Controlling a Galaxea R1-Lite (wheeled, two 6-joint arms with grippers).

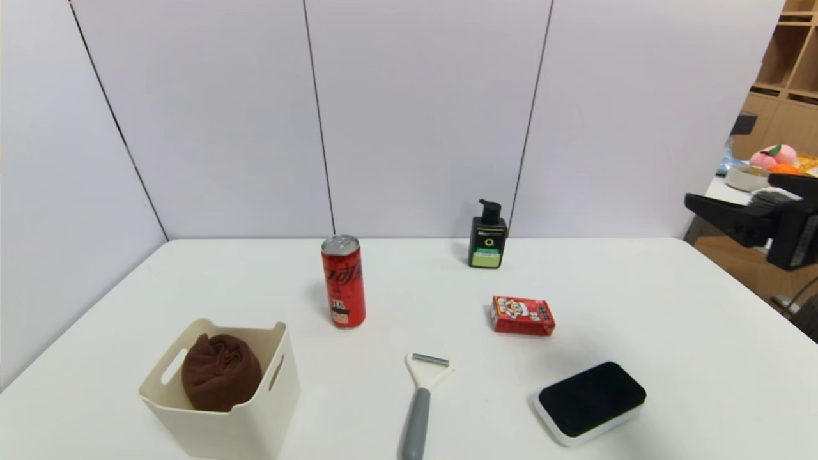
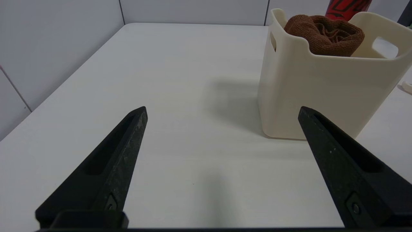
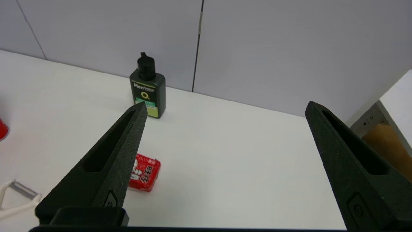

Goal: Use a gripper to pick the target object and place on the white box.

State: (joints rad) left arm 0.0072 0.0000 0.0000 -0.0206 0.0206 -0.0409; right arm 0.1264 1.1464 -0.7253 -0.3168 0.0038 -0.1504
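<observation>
White tabletop and pale wall panels fill my head view. Nearest me, the white box sits at the front left with the brown towel bundled inside it. My left gripper hangs low beside that box, fingers spread wide, holding nothing. A peeler and a black pad lie in front too. Farther back I see a red carton, a red can, then a pump bottle. My right gripper is off the right edge, splayed and empty.
</observation>
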